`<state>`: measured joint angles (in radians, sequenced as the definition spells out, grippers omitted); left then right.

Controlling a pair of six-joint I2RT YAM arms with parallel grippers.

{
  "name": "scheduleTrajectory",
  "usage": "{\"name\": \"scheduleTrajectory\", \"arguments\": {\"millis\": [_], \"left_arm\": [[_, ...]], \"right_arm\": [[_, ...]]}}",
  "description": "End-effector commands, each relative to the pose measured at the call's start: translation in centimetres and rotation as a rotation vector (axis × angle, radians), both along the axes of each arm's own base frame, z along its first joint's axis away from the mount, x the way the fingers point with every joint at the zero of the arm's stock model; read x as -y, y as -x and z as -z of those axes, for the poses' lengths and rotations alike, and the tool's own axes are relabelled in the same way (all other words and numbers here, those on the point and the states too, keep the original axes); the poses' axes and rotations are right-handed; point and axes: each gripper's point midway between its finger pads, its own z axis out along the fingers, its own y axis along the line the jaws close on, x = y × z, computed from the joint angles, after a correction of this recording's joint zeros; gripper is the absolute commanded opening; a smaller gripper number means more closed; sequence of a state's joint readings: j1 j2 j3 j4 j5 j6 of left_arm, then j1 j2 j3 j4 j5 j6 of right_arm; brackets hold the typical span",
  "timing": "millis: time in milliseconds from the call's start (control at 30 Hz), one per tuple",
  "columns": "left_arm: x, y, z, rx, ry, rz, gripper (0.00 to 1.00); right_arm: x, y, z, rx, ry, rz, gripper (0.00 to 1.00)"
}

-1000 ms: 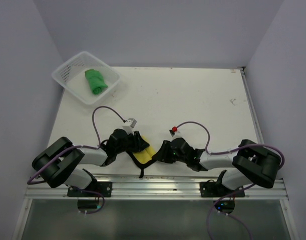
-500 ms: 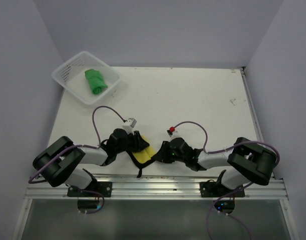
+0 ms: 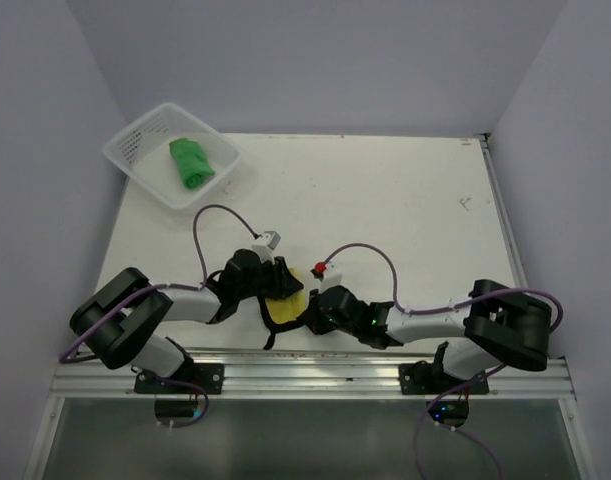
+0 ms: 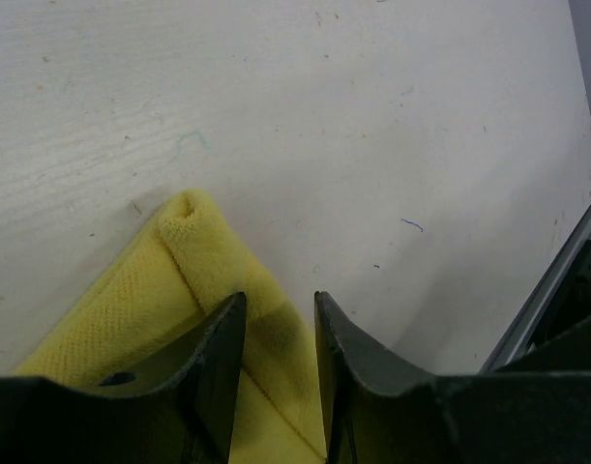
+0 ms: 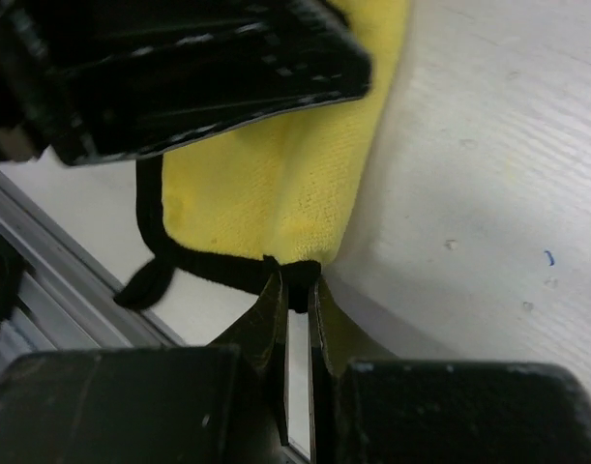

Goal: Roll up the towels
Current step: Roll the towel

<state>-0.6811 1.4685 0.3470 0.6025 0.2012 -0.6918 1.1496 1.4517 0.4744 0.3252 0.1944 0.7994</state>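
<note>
Pinching the black-hemmed corner of the yellow towel [image 5: 276,193], your right claw [image 5: 295,288] has its jaws pressed nearly together. The cloth spreads out ahead of that claw and runs under the left claw [image 4: 279,305] facing it. The left claw's jaws stand partly spread with a thick yellow fold filling the gap. It looks like a grip, though the wrist view is too close to be sure. That fold's long axis runs slantwise across the front of the left claw and ends in a rolled tip on the bench [image 4: 372,116]. Both claws meet the same cloth from opposite sides (right at the hem, left on the fold), so I'd judge the next turn must roll across that axis. The green towel [image 3: 191,163] lies bundled well beyond both claws, in the white basket [image 3: 135,145].
</note>
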Motion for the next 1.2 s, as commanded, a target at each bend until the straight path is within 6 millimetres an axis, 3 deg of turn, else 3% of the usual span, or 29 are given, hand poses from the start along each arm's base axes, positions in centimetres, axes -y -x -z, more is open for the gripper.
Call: {"name": "scheduleTrajectory", "arguments": {"millis": [0, 200, 333, 667, 767, 900, 1000, 1067, 1167], "left_arm": [[0.8, -1.1, -0.8, 0.026, -0.006, 0.021, 0.39], [1.1, -1.3, -1.3, 0.023, 0.000, 0.019, 0.39], [0.7, -1.4, -1.7, 0.028, -0.009, 0.002, 0.39], [-2.6, -1.7, -5.9, 0.132, -0.059, -0.110, 0.40], [-3.6, -1.2, -6.1, 0.131, -0.069, -0.139, 0.40], [-4.8, -0.1, -4.5, 0.069, -0.102, -0.165, 0.39], [-5.4, 0.9, -2.5, 0.004, -0.141, -0.169, 0.25], [-5.9, 1.6, -1.2, -0.038, -0.162, -0.176, 0.08], [-6.3, 2.2, 0.2, -0.076, -0.188, -0.179, 0.00]], "right_arm": [[1.5, -0.7, -0.3, 0.177, 0.208, 0.016, 0.00], [1.4, 0.0, -0.9, 0.318, 0.361, 0.038, 0.00], [1.7, -0.1, -0.5, 0.314, 0.411, 0.071, 0.00], [2.2, 0.1, 0.2, 0.269, 0.391, 0.131, 0.00], [2.1, 0.1, 0.2, 0.261, 0.384, 0.137, 0.00], [2.1, 0.2, 0.2, 0.262, 0.382, 0.138, 0.00], [1.9, 0.2, 0.3, 0.261, 0.382, 0.134, 0.00], [1.9, 0.1, 0.2, 0.262, 0.381, 0.137, 0.00], [2.0, 0.2, 0.3, 0.261, 0.380, 0.133, 0.00]]}}
